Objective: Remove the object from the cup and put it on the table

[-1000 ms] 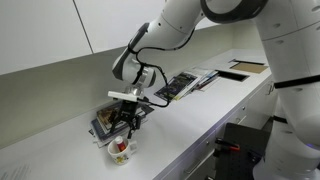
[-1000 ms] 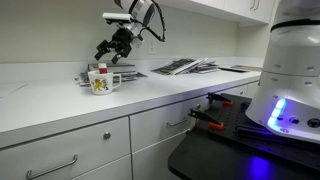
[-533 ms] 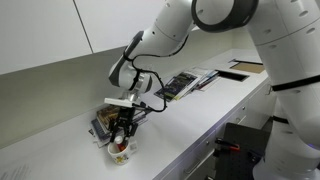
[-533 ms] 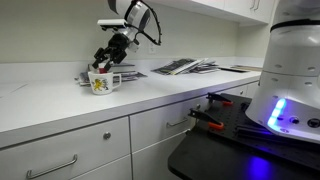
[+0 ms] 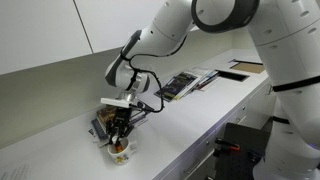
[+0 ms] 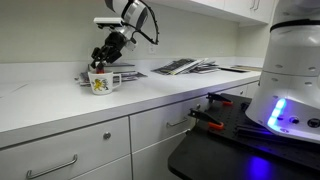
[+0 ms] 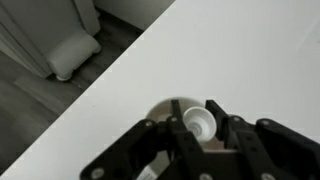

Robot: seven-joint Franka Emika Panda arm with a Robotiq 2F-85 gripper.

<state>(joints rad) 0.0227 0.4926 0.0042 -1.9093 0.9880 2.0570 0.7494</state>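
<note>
Object point(image 6: 98, 71), a red-orange speck, sits in cup point(image 6: 102, 84) on table point(image 6: 40, 98) in an exterior view. My gripper point(image 6: 101, 64) hangs right over the mouth. In an exterior view my fingers slant down at cup point(image 5: 120, 153). Wrist view: jaws closed on the object, its white cap visible between the fingers.
</note>
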